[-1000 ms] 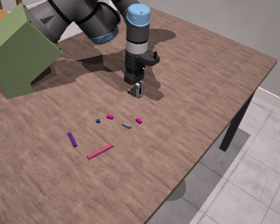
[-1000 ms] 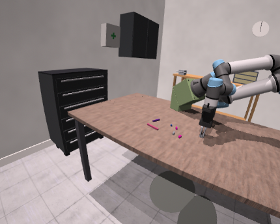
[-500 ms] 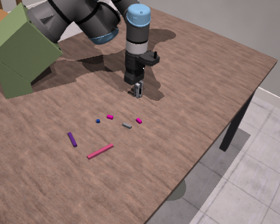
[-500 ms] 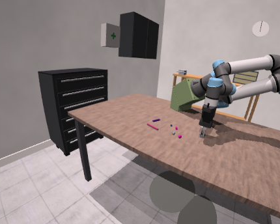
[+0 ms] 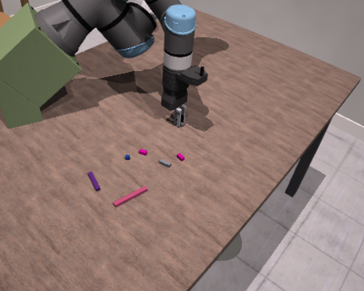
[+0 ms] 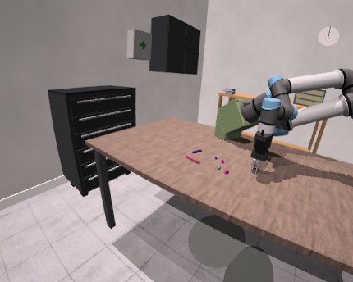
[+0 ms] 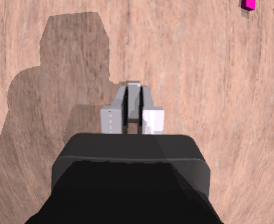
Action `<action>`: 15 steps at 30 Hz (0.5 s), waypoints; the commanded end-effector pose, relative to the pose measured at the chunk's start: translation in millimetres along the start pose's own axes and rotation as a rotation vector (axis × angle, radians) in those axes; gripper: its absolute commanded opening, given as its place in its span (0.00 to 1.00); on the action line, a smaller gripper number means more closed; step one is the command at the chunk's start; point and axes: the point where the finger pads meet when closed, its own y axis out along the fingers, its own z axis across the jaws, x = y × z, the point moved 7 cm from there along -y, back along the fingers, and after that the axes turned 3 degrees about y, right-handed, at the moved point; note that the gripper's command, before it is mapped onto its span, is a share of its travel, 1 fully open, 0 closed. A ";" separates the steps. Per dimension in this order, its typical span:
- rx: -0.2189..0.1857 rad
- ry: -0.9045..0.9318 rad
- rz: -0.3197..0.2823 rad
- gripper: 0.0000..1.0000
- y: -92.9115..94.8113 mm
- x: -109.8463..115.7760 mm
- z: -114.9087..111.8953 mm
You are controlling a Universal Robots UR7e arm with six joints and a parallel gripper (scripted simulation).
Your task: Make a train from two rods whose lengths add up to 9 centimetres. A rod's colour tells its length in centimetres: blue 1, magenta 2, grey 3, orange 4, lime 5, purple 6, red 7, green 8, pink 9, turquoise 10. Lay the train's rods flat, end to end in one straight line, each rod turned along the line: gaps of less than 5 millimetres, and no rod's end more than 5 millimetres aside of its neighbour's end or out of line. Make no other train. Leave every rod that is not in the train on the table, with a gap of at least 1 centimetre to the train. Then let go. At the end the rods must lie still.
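My gripper (image 5: 180, 119) stands upright with its fingertips at the table, behind the group of rods. It is shut on a small grey thing, which looks like a grey rod (image 7: 132, 99) and is mostly hidden by the fingers. In front lie a blue rod (image 5: 127, 157), two magenta rods (image 5: 143, 151) (image 5: 180, 156), another grey rod (image 5: 164, 162), a purple rod (image 5: 94, 180) and a pink rod (image 5: 130, 196), all flat and apart from each other.
A green box (image 5: 26, 63) stands at the table's back left, near the arm's base. The table's right edge (image 5: 284, 169) runs well away from the rods. A black dresser (image 6: 93, 131) stands beyond the table.
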 end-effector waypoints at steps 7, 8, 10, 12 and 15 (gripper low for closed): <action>0.000 0.000 0.000 0.24 -4.3 -0.2 0.0; 0.000 0.000 0.000 0.24 -5.1 -0.2 0.0; 0.000 0.000 0.000 0.24 -7.1 -0.2 0.0; 0.000 0.000 0.000 0.24 -9.4 -0.2 0.0; 0.000 0.000 0.000 0.24 -12.1 -0.2 0.0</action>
